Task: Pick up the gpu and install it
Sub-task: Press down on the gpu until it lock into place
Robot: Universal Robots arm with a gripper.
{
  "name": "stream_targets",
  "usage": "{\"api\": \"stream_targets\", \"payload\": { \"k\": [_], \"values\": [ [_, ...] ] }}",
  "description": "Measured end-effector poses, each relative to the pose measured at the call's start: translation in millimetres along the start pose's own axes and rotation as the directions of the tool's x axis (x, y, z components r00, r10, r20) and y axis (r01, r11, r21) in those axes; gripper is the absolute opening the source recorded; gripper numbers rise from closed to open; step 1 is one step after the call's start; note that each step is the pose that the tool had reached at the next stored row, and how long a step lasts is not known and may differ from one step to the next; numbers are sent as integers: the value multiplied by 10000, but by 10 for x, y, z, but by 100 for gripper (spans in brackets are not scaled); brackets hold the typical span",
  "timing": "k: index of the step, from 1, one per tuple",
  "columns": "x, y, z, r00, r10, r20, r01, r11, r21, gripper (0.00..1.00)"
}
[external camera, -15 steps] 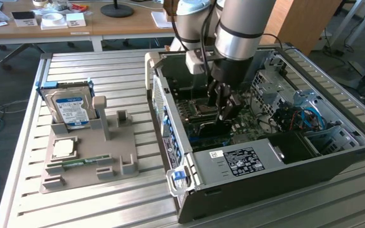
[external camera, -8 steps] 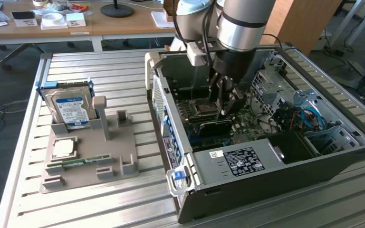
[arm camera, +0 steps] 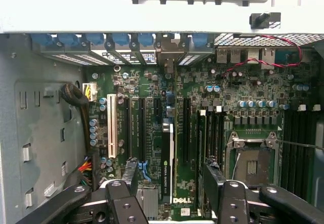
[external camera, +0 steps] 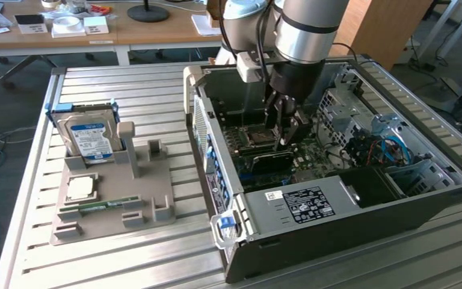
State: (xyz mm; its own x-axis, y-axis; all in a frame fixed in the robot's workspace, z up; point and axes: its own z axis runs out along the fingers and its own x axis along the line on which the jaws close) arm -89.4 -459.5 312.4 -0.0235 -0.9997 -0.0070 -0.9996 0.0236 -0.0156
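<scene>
The gpu (arm camera: 167,153) stands on edge in a motherboard slot inside the open computer case (external camera: 215,180), its dark top edge carrying a green logo. Its silver bracket end points toward the case's rear slot covers. In the exterior view the gpu (external camera: 264,160) is a dark card low on the board, just below the arm's tool. My gripper (arm camera: 171,169) is open and straddles the card, with one black finger (arm camera: 130,171) on each side and a gap to the card on both. In the exterior view the gripper (external camera: 285,133) hangs inside the case above the board.
A grey parts tray (external camera: 147,198) on the slatted table at the exterior view's left holds a blue-labelled hard drive (external camera: 89,137), a processor (external camera: 81,187) and a memory stick (external camera: 98,206). Inside the case are the power supply (external camera: 315,201), the processor socket (arm camera: 253,164) and a white slot (arm camera: 112,125).
</scene>
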Motion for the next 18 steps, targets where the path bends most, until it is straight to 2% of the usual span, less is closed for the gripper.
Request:
{"api": "stream_targets", "payload": {
  "k": [13,14,15,18],
  "values": [
    [0,0,0,10000,-1,0,1,10000,-1,62],
    [0,0,0,10000,-1,0,1,10000,0,56],
    [0,0,0,10000,0,0,0,10000,0,56],
    [0,0,0,10000,-1,0,1,10000,0,44]
  ]
}}
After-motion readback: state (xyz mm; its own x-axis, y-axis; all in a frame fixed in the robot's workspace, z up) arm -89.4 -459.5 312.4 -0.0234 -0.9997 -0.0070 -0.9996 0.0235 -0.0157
